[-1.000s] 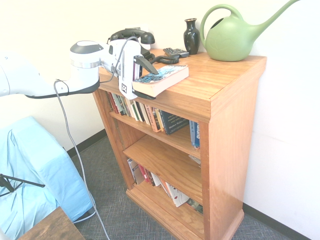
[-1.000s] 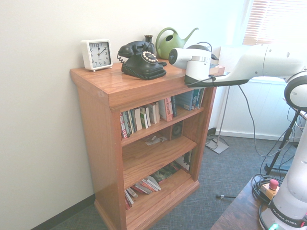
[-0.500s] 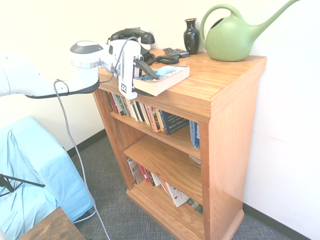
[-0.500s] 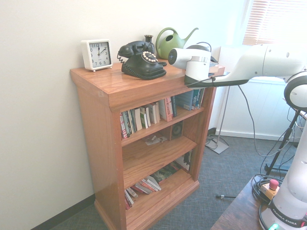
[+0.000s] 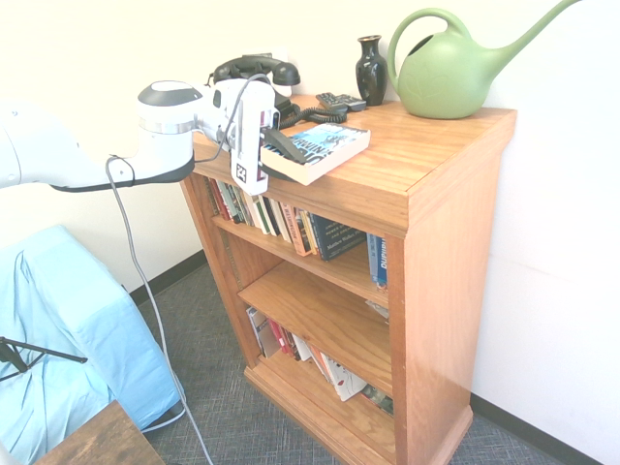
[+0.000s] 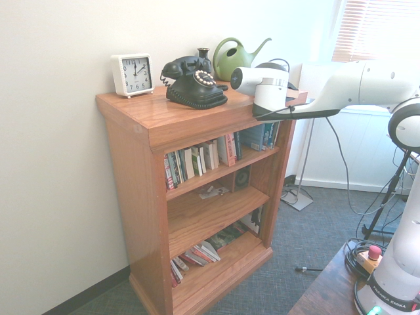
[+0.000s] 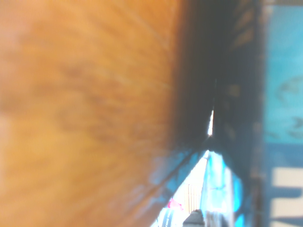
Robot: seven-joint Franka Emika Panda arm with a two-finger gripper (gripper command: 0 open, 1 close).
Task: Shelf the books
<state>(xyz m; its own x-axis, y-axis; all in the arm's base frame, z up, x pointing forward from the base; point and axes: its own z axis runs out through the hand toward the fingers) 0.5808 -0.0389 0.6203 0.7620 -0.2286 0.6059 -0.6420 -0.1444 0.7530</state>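
The gripper (image 5: 274, 147) reaches in sideways over the front edge of the shelf (image 5: 426, 184), at the level of its flat top. Its two dark fingers are pinched on the near end of the book (image 5: 318, 150), one finger above the cover and one below it. The book lies tilted on the top of the shelf: its held end is lifted a little, and its far end seems to rest on the wood, though this contact is not sharp in the first exterior view. The cover faces up, the cream page edges face the front.

Behind the book stand a black telephone (image 5: 260, 70), a dark vase (image 5: 370, 70) and a green watering can (image 5: 450, 70). A white clock (image 6: 132, 75) stands at the other end of the top.

In the wrist view the orange wood (image 7: 85, 113) is blurred.
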